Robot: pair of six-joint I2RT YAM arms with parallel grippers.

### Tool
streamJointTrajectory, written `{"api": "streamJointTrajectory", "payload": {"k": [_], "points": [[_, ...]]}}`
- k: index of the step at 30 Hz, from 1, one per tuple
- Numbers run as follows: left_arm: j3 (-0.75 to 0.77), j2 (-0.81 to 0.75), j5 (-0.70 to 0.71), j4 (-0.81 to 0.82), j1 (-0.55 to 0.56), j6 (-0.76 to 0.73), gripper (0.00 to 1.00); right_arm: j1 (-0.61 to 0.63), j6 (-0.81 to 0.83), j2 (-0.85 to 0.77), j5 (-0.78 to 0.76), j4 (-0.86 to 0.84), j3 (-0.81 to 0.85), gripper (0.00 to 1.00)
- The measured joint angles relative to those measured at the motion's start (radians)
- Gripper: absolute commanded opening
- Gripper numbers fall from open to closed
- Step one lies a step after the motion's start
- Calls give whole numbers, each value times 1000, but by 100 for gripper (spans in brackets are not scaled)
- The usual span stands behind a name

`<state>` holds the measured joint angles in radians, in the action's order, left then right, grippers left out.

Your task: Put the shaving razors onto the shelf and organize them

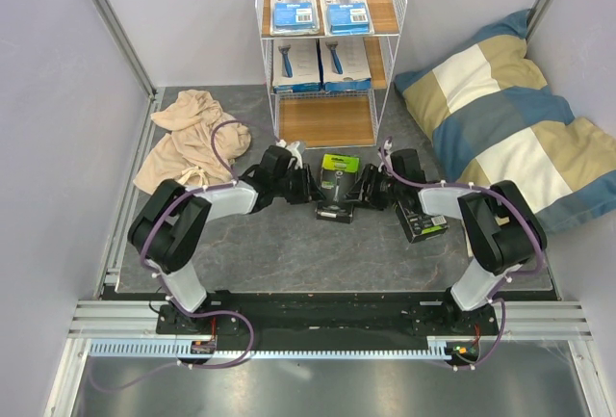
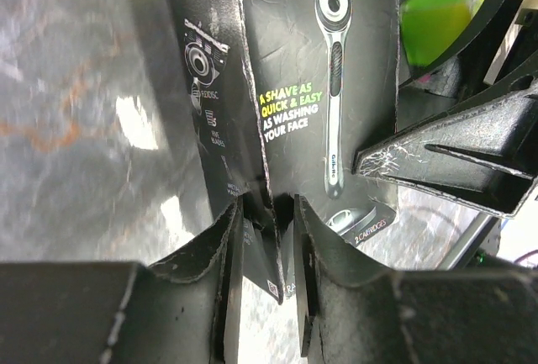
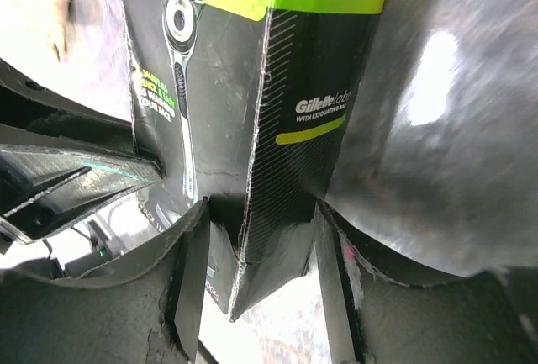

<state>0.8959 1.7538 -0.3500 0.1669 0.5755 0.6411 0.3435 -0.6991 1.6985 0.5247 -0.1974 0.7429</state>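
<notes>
Left gripper [image 2: 267, 213]: we are clamping one narrow side of the black-and-green cardboard razor box [image 1: 337, 181].
Right gripper [image 3: 261, 213]: we are clamping its opposite side.
Box: it is sitting in the middle of the grey tabletop [image 1: 279, 248], near the white wire shelf [image 1: 322, 120] at the far edge.

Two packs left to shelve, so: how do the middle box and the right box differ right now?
The middle box is pinched by the left gripper and the right gripper; the right box lies loose beside the right arm. The middle box lines up square with the shelf; the right box is skewed. Both are black and green, neither yet on the shelf.
</notes>
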Motion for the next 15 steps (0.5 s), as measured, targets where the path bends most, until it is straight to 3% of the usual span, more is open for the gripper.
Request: {"api": "streamJointTrajectory", "payload": {"k": [8, 15], "points": [[-145, -147, 11, -36, 58, 19, 22, 91, 4, -116, -12, 107, -69, 45], [-249, -301, 89, -119, 202, 66, 22, 180, 18, -255, -11, 247, -145, 45]]}}
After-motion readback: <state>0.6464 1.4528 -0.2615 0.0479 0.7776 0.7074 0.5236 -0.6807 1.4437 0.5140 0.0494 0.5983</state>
